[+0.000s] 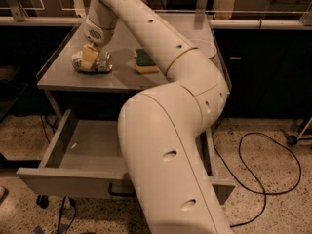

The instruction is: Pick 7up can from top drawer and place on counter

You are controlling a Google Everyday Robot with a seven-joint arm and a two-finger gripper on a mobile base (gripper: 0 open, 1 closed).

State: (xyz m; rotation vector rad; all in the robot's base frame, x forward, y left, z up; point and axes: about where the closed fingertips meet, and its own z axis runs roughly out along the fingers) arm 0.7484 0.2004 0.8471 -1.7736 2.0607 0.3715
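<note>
The 7up can (104, 62) lies on its side on the counter (122, 78), near its front left corner. My gripper (89, 57) comes down on the can from above and is opening around it, with one yellowish finger (88, 58) across the can's front. The top drawer (57, 141) is pulled open below the counter. The part of its inside that shows holds nothing, and my arm (165, 150) hides its right half.
A green and yellow sponge (145, 61) lies on the counter to the right of the can. A pale round dish (208, 47) sits at the counter's right side. A black cable (265, 177) loops on the floor at the right.
</note>
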